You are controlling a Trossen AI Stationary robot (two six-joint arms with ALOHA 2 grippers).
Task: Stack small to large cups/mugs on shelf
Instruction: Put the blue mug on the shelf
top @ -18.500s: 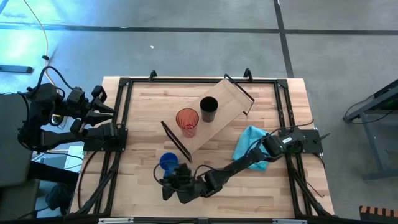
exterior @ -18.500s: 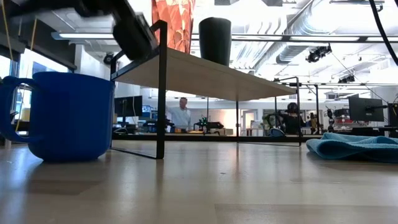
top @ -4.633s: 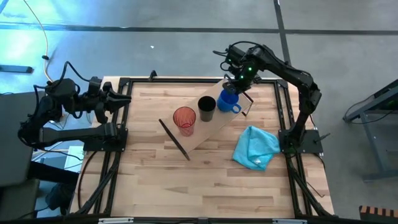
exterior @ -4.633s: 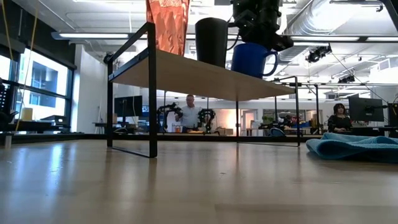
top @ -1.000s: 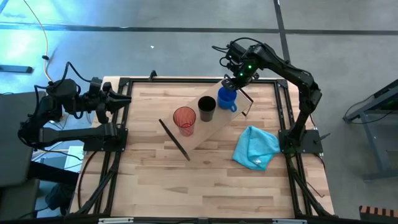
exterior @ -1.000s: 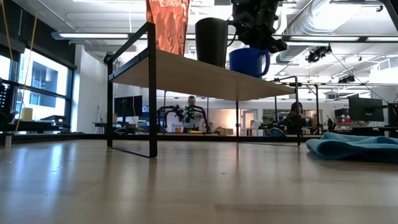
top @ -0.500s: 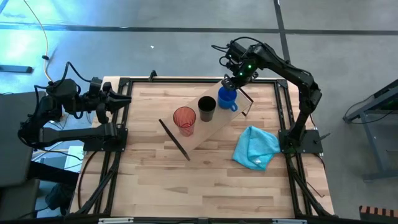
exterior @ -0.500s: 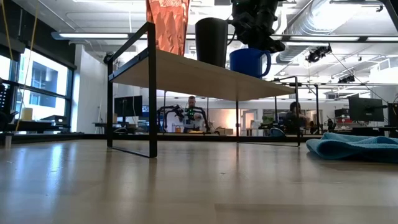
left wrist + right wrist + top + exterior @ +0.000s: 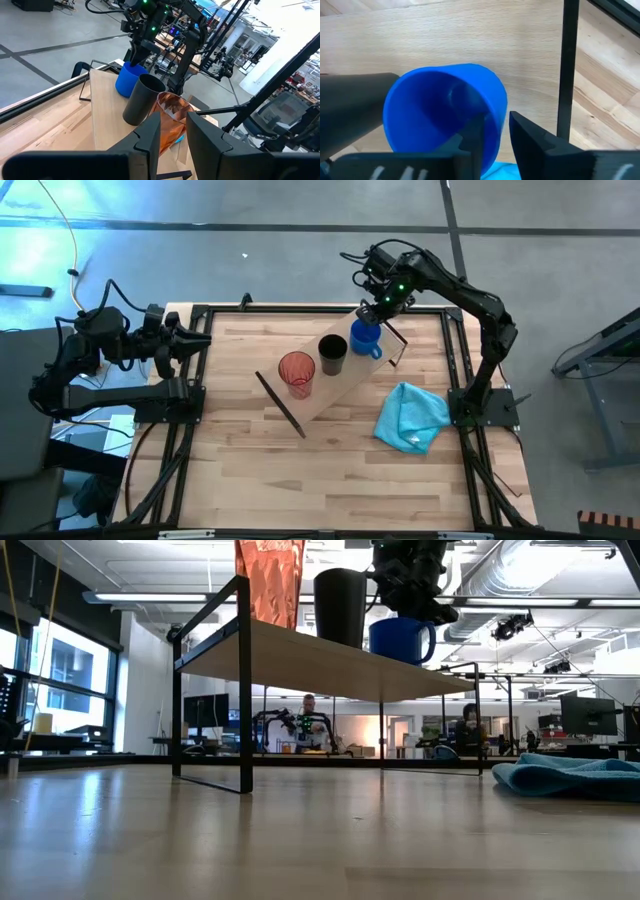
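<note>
On the shelf (image 9: 345,365) stand three vessels: orange-red tumbler (image 9: 298,370), black cup (image 9: 333,353), blue mug (image 9: 364,339). Right gripper (image 9: 377,313) hovers over the mug, fingers narrowly apart astride its rim. Left gripper (image 9: 200,340) waits off-table, fingers slightly apart.

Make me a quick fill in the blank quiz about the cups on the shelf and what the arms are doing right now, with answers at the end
1. On the shelf, the black cup stands between the orange-red tumbler and the ____ mug.
2. The arm whose gripper is at the blue mug is the ____ arm.
3. Crumpled on the tabletop beside the shelf lies a light blue ____.
4. The three vessels stand in a ____, none nested inside another.

Answers: blue; right; cloth; row
</note>
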